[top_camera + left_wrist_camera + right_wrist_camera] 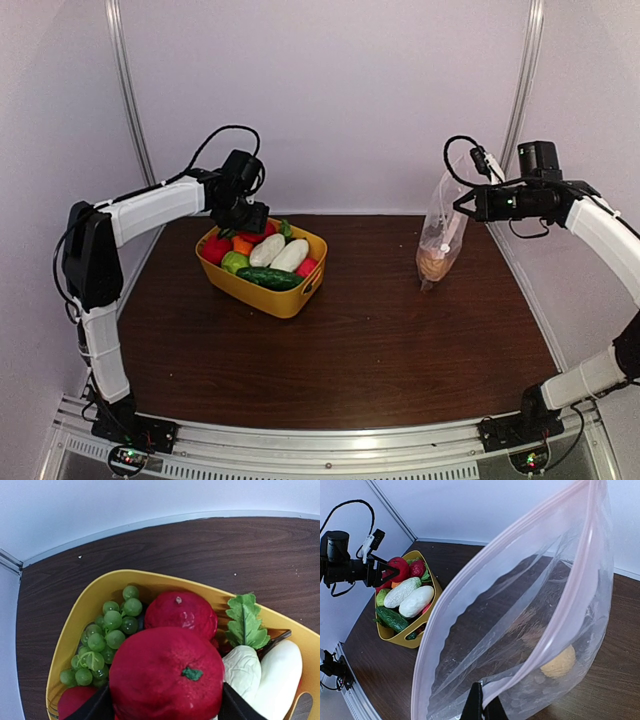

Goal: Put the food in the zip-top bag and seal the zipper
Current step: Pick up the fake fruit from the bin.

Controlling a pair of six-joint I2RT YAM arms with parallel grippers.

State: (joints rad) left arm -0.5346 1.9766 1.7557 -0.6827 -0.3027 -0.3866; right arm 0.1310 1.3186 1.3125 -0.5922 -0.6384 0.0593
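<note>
Barely begun: one tan piece [560, 662] lies in the bag [441, 222], which hangs upright at the desk's [380, 340] right, right fingers [472, 706] pinched on its rim; zipper [467, 570] open; left fingers [95, 707] clamp a red fruit [165, 675] at the tub's [262, 298] far-left end; most food lies in it; sealing not yet done.

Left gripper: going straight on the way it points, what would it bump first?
Beyond the held red fruit, probably the smaller red fruit in the yellow tub; depth is unclear.
</note>
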